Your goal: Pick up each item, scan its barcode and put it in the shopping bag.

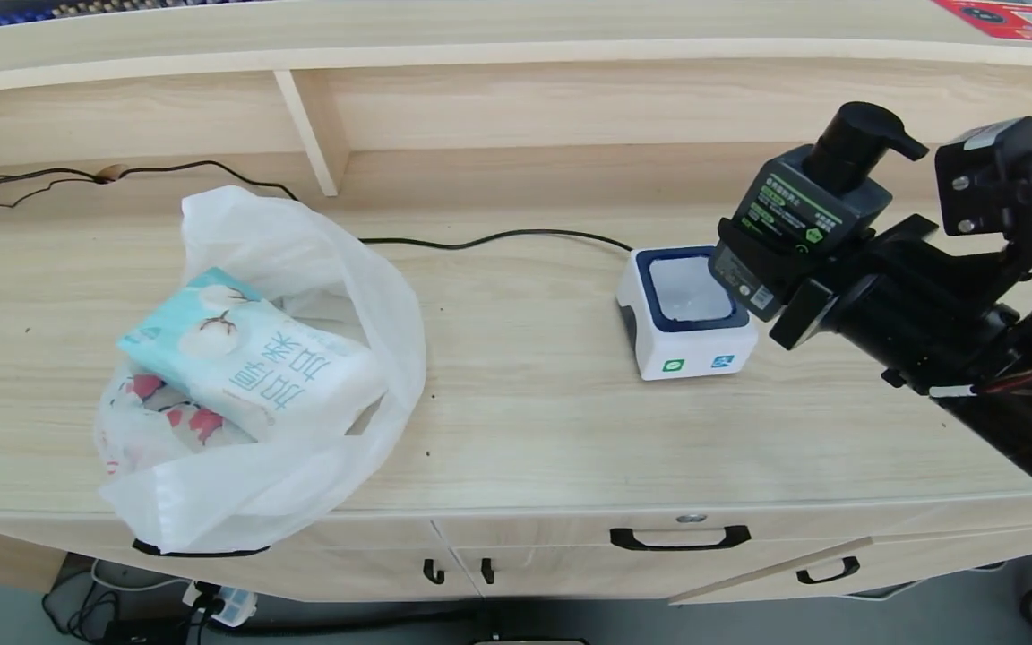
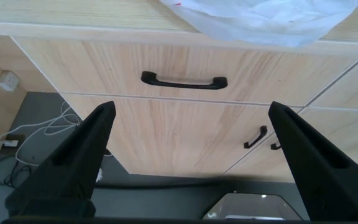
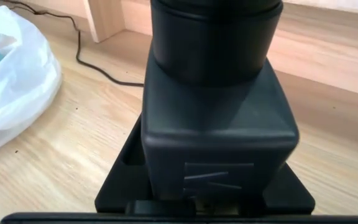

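The right gripper [image 1: 767, 282] clamps the dark pump bottle [image 1: 803, 215], tilted, just beside the scanner [image 1: 686, 313] window. The shopping bag [image 1: 373, 296] lies open on the counter [image 1: 525, 421], containing a tissue pack [image 1: 247, 358] atop a red-patterned packet [image 1: 176, 412]. The left gripper [image 2: 191, 112] has its fingers spread, holding nothing.

Teal chars on tissue pack [image 1: 256, 363], green label on bottle [image 1: 798, 219], 2 icons on scanner [image 1: 691, 358]
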You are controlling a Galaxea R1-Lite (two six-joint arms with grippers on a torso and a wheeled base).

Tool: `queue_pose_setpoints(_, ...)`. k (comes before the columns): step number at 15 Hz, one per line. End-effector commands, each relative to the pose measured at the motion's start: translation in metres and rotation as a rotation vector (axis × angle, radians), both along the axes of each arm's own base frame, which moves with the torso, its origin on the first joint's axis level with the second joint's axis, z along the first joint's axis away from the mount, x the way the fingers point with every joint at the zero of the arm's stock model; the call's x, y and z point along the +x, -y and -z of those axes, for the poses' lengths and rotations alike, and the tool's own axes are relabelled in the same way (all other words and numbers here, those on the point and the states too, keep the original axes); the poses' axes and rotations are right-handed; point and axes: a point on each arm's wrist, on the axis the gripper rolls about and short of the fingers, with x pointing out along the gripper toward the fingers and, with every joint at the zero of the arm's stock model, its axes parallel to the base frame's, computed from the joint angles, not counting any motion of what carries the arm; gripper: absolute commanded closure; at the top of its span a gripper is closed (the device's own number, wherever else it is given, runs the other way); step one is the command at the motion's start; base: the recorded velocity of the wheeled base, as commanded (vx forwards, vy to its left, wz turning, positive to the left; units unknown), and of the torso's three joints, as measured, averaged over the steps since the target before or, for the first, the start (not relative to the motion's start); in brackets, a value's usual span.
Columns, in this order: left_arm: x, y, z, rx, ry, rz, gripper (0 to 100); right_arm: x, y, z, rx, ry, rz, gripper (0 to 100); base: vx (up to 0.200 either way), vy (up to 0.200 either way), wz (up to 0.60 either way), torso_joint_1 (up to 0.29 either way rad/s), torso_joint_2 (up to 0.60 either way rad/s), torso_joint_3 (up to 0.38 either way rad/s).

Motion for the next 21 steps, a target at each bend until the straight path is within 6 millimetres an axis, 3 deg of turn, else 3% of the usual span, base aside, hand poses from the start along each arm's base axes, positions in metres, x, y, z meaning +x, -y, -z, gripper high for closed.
queue_pose_setpoints(1,0.000,0.000,0.000,0.000,0.001,0.000,0,-0.003,0.012,-0.002,0.006,0.003,0.049,100,0.000,0.200,0.00,0.002,0.00,-0.002)
queue_pose_setpoints(5,0.000,0.000,0.000,0.002,0.001,0.000,0,-0.004,0.027,-0.002,0.006,0.001,0.100,100,0.000,0.050,0.00,0.001,0.00,0.001)
queue_pose_setpoints(9,0.000,0.000,0.000,0.002,0.001,0.000,0,-0.007,0.036,0.001,-0.028,0.009,0.140,100,0.000,0.000,0.45,0.001,0.00,0.002)
queue_pose_setpoints(12,0.000,0.000,0.000,0.002,0.001,0.000,0,-0.005,0.040,0.004,-0.222,0.106,0.130,100,0.000,0.000,0.00,0.000,0.00,0.000)
queue_pose_setpoints(15,0.000,0.000,0.000,0.002,0.001,0.000,0,0.007,0.077,0.009,-0.459,0.213,0.179,100,0.000,0.000,0.00,0.000,0.00,0.000)
queue_pose_setpoints(21,0.000,0.000,0.000,0.002,0.001,0.000,0,0.024,0.098,0.010,-0.639,0.340,0.153,100,0.000,0.000,0.00,0.000,0.00,0.000)
